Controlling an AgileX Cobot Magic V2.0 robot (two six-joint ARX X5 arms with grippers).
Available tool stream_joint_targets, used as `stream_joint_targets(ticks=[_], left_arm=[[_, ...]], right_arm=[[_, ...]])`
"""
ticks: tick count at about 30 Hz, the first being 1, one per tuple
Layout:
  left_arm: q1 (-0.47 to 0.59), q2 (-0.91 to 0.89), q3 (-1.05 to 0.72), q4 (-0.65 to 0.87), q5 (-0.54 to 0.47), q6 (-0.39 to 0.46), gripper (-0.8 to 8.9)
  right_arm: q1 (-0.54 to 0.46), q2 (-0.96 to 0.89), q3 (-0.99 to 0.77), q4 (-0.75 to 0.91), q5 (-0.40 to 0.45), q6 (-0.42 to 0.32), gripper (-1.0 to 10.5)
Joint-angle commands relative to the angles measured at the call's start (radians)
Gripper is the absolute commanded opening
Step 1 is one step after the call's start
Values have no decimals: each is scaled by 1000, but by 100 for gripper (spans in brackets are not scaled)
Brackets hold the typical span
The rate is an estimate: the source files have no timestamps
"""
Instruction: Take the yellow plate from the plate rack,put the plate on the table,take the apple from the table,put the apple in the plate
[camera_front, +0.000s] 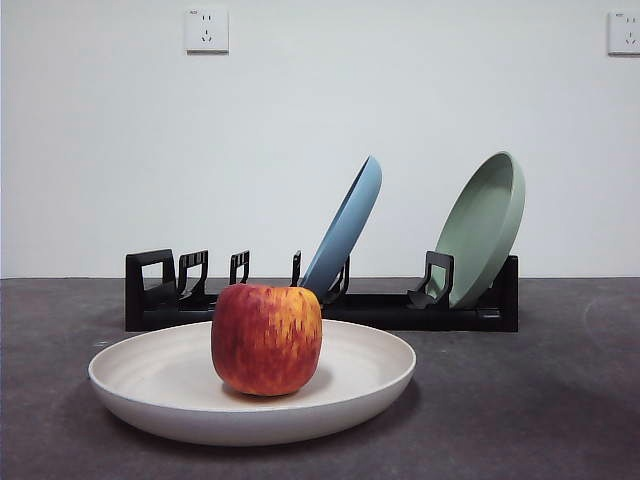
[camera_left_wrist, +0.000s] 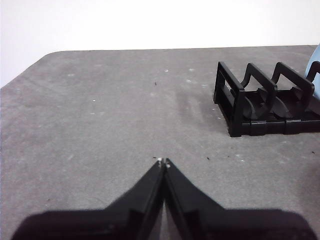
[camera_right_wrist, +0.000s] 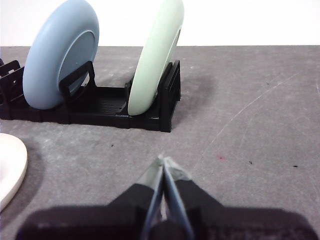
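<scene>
Red with yellow-orange streaks, the apple (camera_front: 266, 338) sits upright in the middle of the yellow plate (camera_front: 140, 375), and that plate lies flat on the table (camera_front: 560, 400), just in front of the plate rack (camera_front: 160, 290). Judged from how things lie, every step of the task looks done: the plate is out of the rack and down, and the fruit is in it, with nothing left but for the arms to wait. Behind, the rack holds a blue plate (camera_front: 345, 228) and a green plate (camera_front: 485, 225), both leaning in their slots, while the slots toward the other end stand bare. Neither arm shows in the front view. The left gripper (camera_left_wrist: 163, 161) hangs over bare table near the rack's empty end, jaws pressed together on nothing. The right gripper (camera_right_wrist: 164, 161) is likewise closed and empty, facing the two racked plates, with the yellow plate's rim just beside it.
</scene>
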Motion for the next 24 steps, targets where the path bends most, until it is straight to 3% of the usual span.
stream_joint_targets(ticks=[1,24], left_arm=[[3,-3,-13,1,-1,-5,-3],[3,-3,-13,1,-2,-5,-3]], right_arm=[[2,0,-11,-8,-16,3,1],[1,5,-11,-6,-5,2,1]])
